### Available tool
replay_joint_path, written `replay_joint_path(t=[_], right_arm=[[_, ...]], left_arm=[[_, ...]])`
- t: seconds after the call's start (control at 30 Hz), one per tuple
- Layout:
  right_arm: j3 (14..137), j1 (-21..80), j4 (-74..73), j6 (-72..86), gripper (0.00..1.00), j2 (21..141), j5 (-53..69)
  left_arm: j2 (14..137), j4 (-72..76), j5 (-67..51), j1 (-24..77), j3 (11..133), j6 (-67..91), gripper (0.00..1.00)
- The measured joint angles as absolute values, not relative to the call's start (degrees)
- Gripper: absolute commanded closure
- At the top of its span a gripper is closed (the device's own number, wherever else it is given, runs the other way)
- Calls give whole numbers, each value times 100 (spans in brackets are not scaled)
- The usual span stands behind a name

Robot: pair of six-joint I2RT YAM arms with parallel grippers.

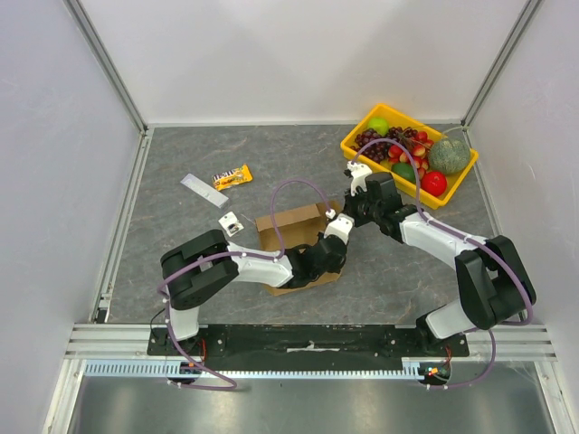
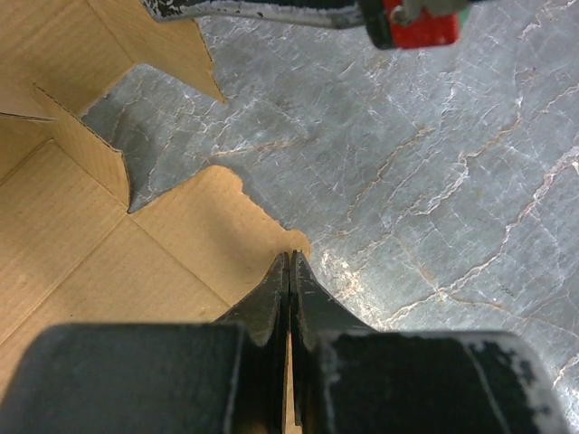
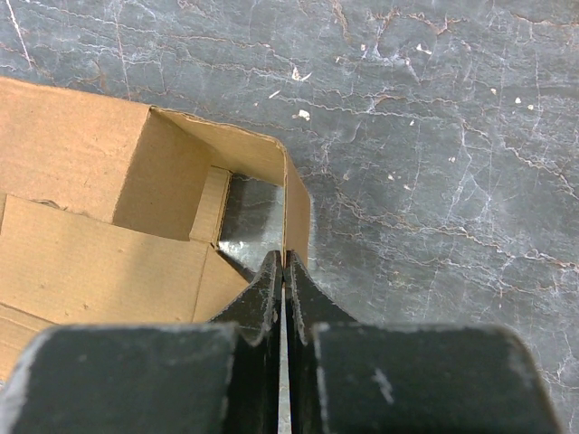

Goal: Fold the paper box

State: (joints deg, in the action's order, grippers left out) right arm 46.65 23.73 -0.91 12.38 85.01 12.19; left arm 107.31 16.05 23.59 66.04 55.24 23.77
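Grippers closed low, seemingly on paper box

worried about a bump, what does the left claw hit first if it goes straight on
Likely the box flap at the tips of the left claw, then bare table; depth unclear.

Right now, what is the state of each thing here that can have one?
Brown corrugated cardboard paper box: partly folded, back wall raised, front side flat.
Left fingers: shut on a flat box flap.
Right fingers: shut on the raised box wall.
Yellow plastic tray: filled with fruit.
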Motion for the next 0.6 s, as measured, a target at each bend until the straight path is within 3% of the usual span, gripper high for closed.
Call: replay_joint_path(t=[0.6], right_arm=[[4630, 2373, -91, 1243, 99, 8468, 1284]], left_arm=[[10750, 1649, 2993, 6635, 5492, 2375, 98]])
